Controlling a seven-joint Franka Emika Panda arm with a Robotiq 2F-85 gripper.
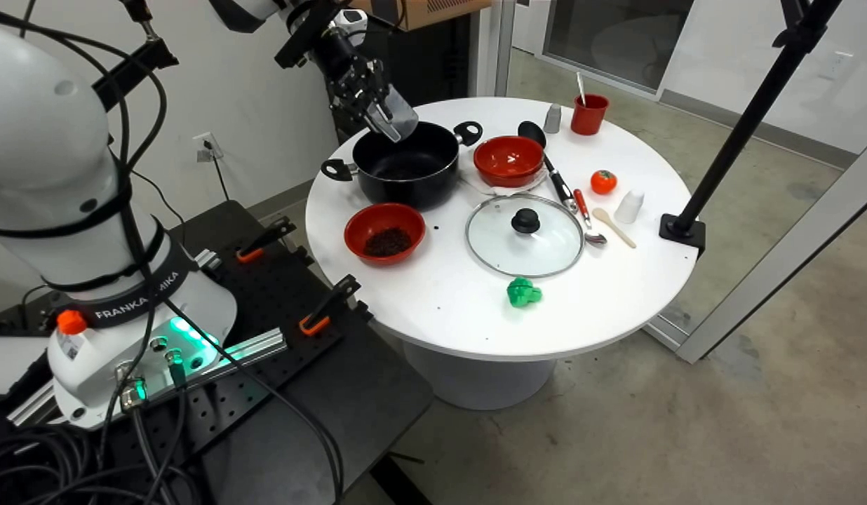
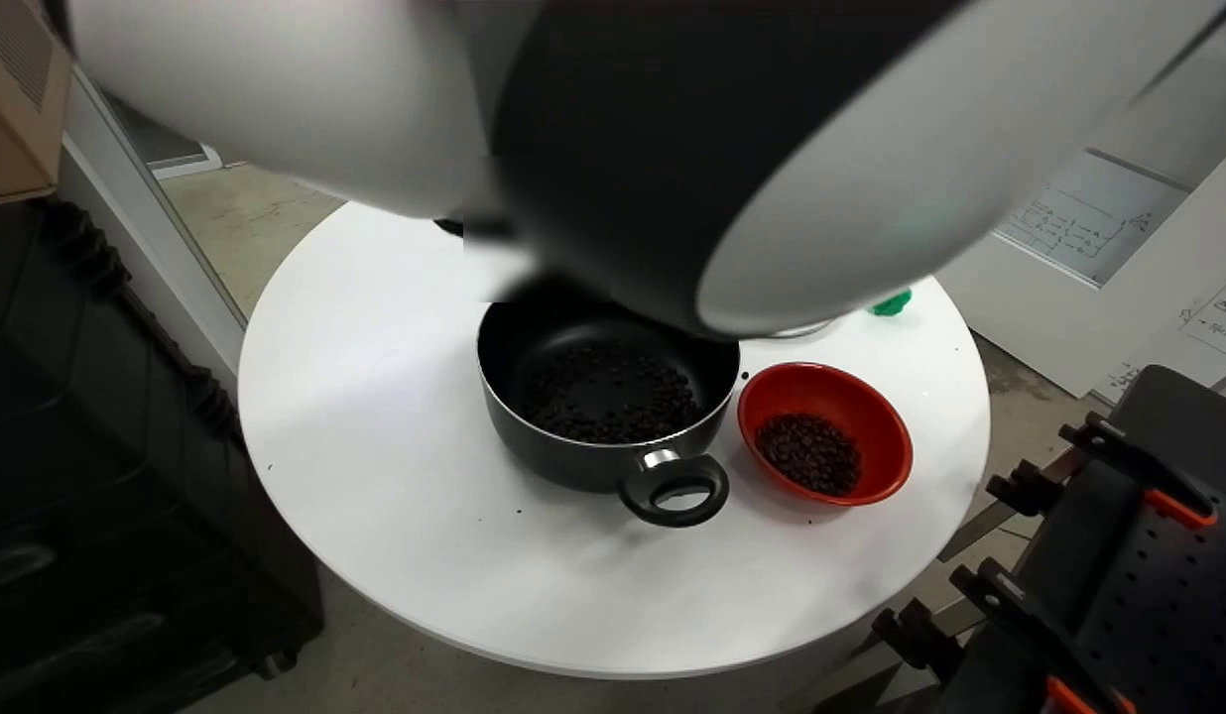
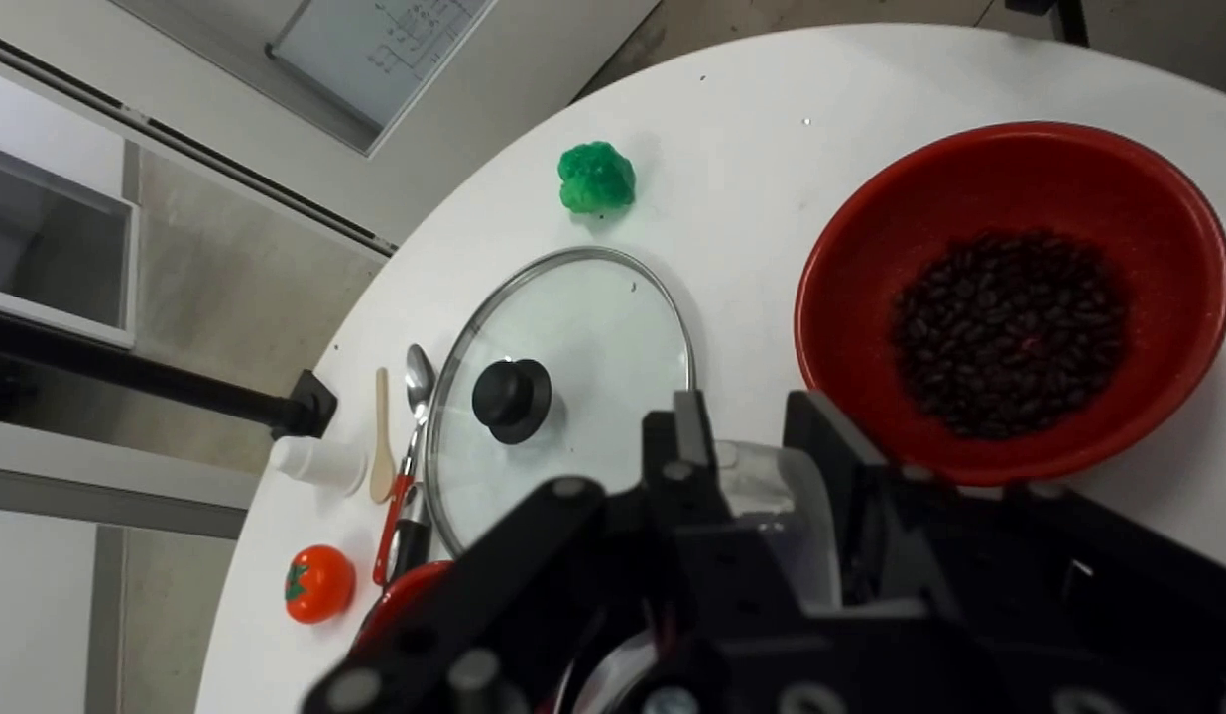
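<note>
My gripper (image 3: 747, 415) is shut on a clear plastic cup (image 3: 772, 486); its walls sit between the two fingers. In an exterior view the tilted cup (image 1: 401, 114) appears over the far rim of a black pot (image 1: 409, 186); the exact height is hard to tell. Dark beans (image 2: 613, 397) lie on the pot's floor. Beside the pot, a red bowl (image 1: 356, 228) holds more dark beans (image 3: 1015, 337). The arm blocks the gripper and cup in an exterior view. The cup looks empty.
A glass lid (image 3: 593, 307) lies near a green toy vegetable (image 3: 596, 178). Further off are another red bowl (image 1: 507, 160), a black ladle (image 1: 532, 133), a tomato (image 1: 603, 182), spoons and a red cup (image 1: 589, 116). A black pole (image 1: 756, 119) is clamped at the table edge.
</note>
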